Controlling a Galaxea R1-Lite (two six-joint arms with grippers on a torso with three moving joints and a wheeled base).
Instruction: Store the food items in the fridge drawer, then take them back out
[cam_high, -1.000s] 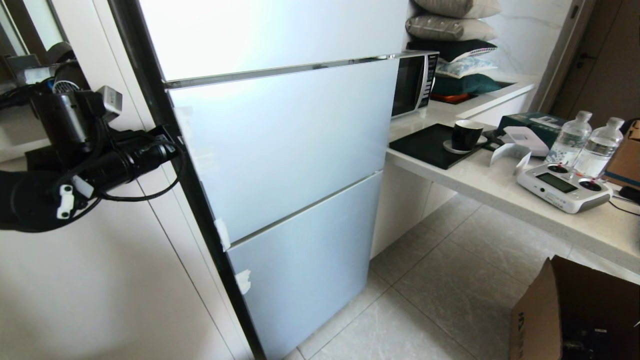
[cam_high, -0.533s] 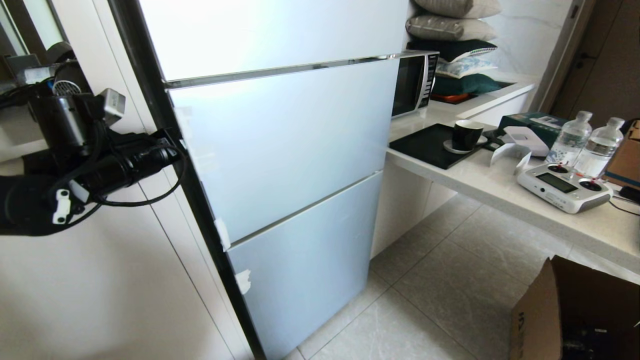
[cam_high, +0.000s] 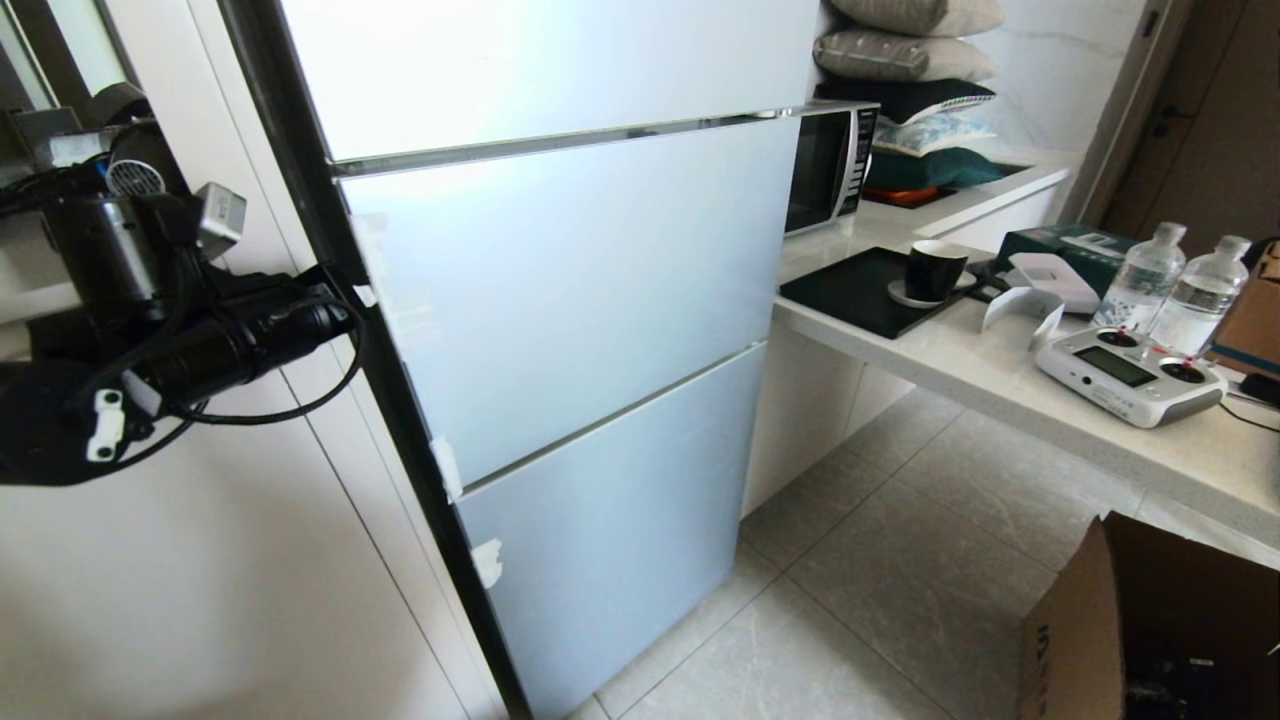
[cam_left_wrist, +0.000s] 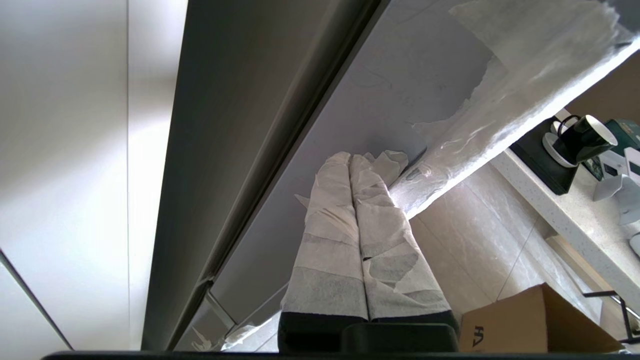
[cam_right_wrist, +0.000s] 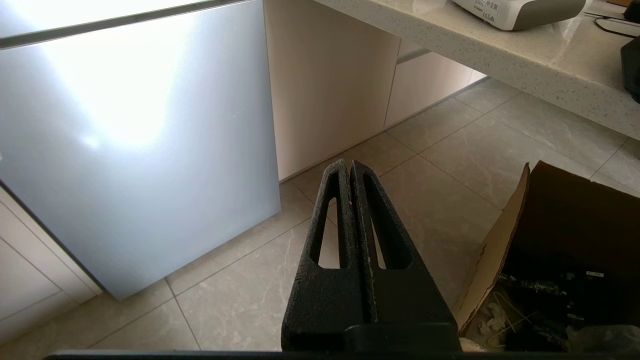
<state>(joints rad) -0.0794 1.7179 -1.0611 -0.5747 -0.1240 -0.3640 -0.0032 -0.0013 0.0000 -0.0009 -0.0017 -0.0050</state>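
The fridge is closed, so the fridge drawer and the food items are hidden. Pale blue-grey door panels fill the head view: a middle panel (cam_high: 570, 290) and a lower one (cam_high: 610, 520). My left arm (cam_high: 230, 340) reaches in to the middle panel's left edge. In the left wrist view my left gripper (cam_left_wrist: 350, 158) is shut. Its tape-wrapped fingers (cam_left_wrist: 330, 240) are pressed together, with the tips against the panel's grey side face (cam_left_wrist: 350, 90) beside a strip of white tape (cam_left_wrist: 500, 110). My right gripper (cam_right_wrist: 348, 163) is shut and empty, low over the floor tiles.
White tape scraps (cam_high: 445, 468) mark the panels' left edges. To the right, a counter (cam_high: 1000, 380) carries a microwave (cam_high: 830, 165), a black tray with a mug (cam_high: 935, 268), two water bottles (cam_high: 1140, 275) and a white controller (cam_high: 1125, 372). An open cardboard box (cam_high: 1150, 630) stands on the floor.
My left arm has sunk a little and drifted left in the head view, while its gripper stays at the middle panel's left edge. The fridge panels have not moved.
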